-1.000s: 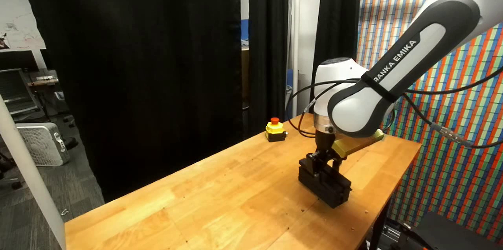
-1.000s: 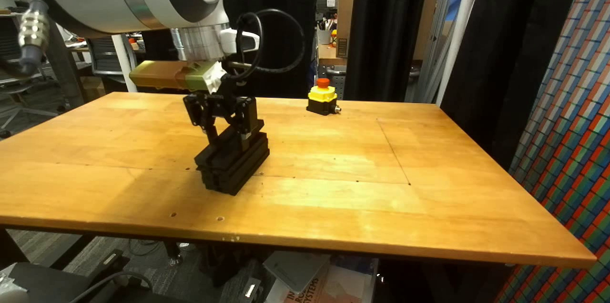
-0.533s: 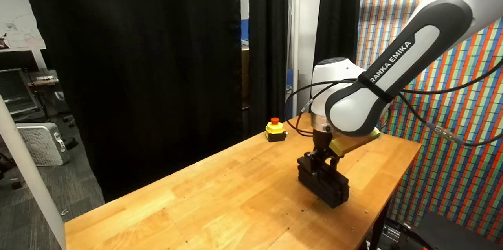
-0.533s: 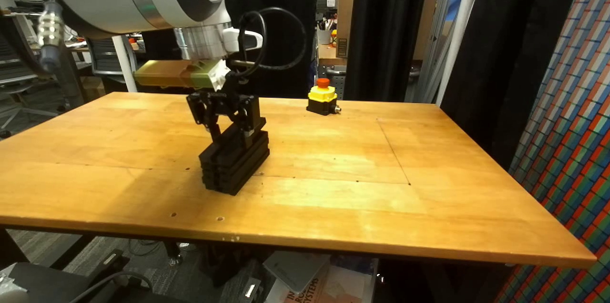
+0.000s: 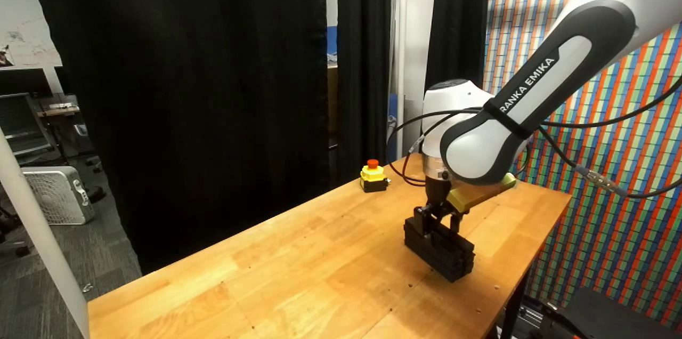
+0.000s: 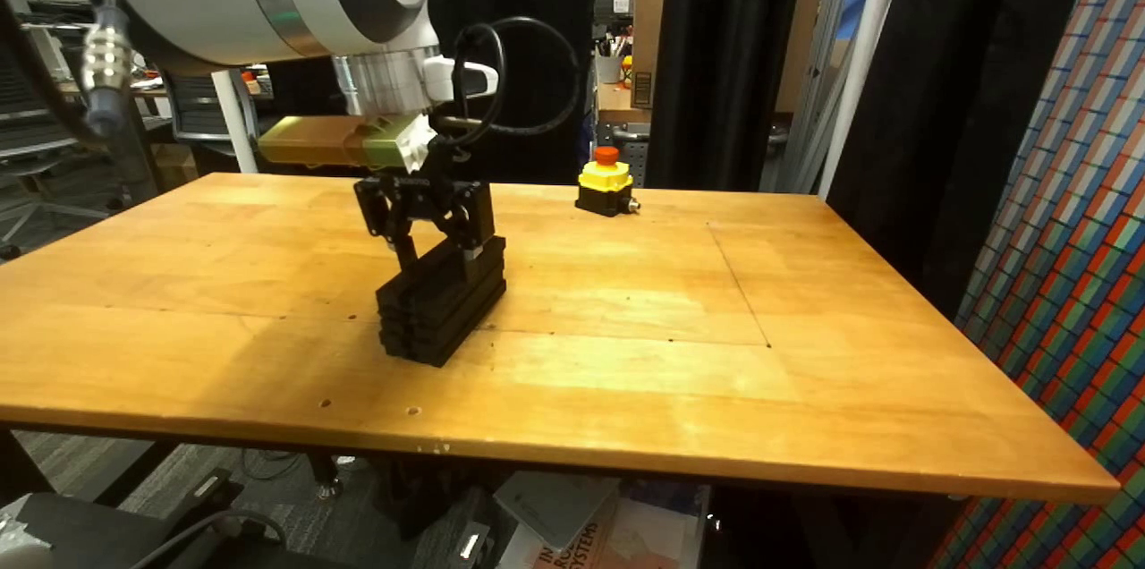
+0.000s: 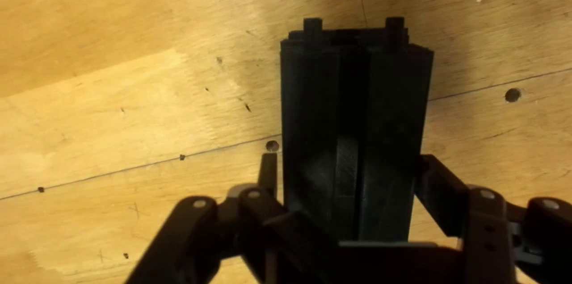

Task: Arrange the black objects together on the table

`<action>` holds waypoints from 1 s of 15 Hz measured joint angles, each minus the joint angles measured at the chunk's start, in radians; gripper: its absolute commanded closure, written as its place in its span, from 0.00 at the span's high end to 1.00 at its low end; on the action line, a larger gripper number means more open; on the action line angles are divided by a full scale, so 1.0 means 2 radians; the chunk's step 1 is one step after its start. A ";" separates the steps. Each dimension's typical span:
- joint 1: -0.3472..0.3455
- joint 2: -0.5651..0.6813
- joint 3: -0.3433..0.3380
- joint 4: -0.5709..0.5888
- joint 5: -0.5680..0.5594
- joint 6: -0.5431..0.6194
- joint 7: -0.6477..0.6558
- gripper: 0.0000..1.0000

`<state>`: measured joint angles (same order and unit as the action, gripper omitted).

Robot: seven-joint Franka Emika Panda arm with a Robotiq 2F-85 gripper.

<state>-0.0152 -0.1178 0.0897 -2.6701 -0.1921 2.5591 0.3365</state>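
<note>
Several black objects (image 6: pixel 438 309), matte bars, are gathered in one stack on the wooden table (image 6: pixel 805 408). Seen from above in the wrist view, a left bar (image 7: pixel 308 119) and a right bar (image 7: pixel 393 119) lie side by side on top, with a narrow dark gap between them. My gripper (image 7: pixel 346 168) straddles this top pair, its jaws apart. A thin strip of table shows between the left finger (image 7: pixel 268 170) and the bars; the right finger (image 7: pixel 429 177) is against or very close to the other side. The stack's lower layers are partly hidden in the wrist view.
A yellow emergency-stop button (image 6: pixel 606 182) with a red top stands on the table behind the stack. The table's near edge (image 6: pixel 555 453) runs in front of the stack. A black curtain (image 5: pixel 186 115) hangs along one side of the table.
The top bar in the gripper shifted into line with the stack and came down level on it. The jaws then spread a little, letting it go. The arm moved slightly toward the curtain side.
</note>
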 measured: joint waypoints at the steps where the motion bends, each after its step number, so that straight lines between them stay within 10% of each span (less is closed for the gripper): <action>1: 0.000 0.001 -0.001 0.000 0.000 -0.001 0.000 1.00; 15: 0.017 -0.050 0.001 -0.010 0.019 -0.081 -0.008 1.00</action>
<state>0.0179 -0.2175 0.0908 -2.6896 -0.1546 2.3964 0.3199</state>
